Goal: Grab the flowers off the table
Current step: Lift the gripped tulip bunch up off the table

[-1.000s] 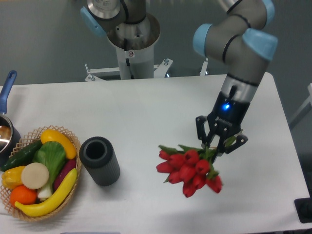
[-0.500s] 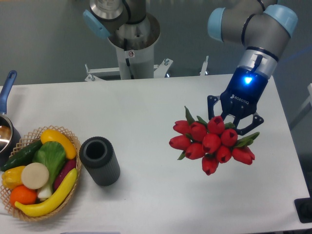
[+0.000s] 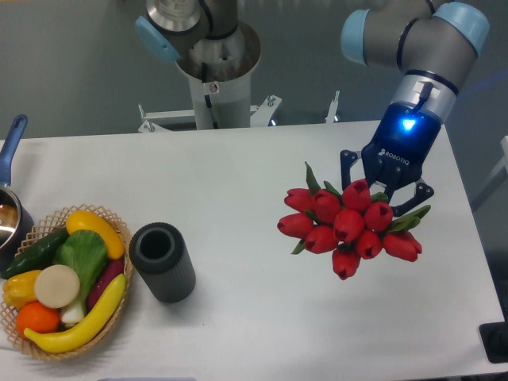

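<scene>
Here, gripper (image 3: 386, 193) closed around the flowers (image 3: 347, 225), red blooms just below its fingers, above the table (image 3: 238, 198)

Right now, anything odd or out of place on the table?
Nothing stands out. The end effector holds the flowers, blooms facing the camera, none dropped on the table. The dark cylinder stands upright, and the fruit and vegetables sit inside the basket.

- The white desk (image 3: 238, 182) fills most of the frame.
- A dark ribbed cylinder (image 3: 162, 261) stands at lower left.
- A wicker basket (image 3: 44, 222) of fruit and vegetables sits just left of it.
- A blue-handled pot (image 3: 11, 198) is at the left edge.
</scene>
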{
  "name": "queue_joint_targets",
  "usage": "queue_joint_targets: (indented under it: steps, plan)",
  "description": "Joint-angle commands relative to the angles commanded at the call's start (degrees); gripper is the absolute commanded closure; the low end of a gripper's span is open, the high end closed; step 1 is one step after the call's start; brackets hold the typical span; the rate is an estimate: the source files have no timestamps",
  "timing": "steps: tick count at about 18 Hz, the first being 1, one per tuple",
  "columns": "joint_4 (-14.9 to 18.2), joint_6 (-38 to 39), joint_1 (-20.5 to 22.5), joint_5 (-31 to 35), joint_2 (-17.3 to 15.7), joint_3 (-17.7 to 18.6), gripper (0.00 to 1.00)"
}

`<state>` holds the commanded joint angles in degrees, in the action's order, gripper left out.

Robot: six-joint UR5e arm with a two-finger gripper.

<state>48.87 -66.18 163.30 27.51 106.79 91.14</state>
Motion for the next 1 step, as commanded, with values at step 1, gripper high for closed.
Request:
queue_joint_targets:
  steps: [1]
  plan:
    - [-0.1, 0.0, 0.0, 0.0, 0.0, 0.0, 0.69]
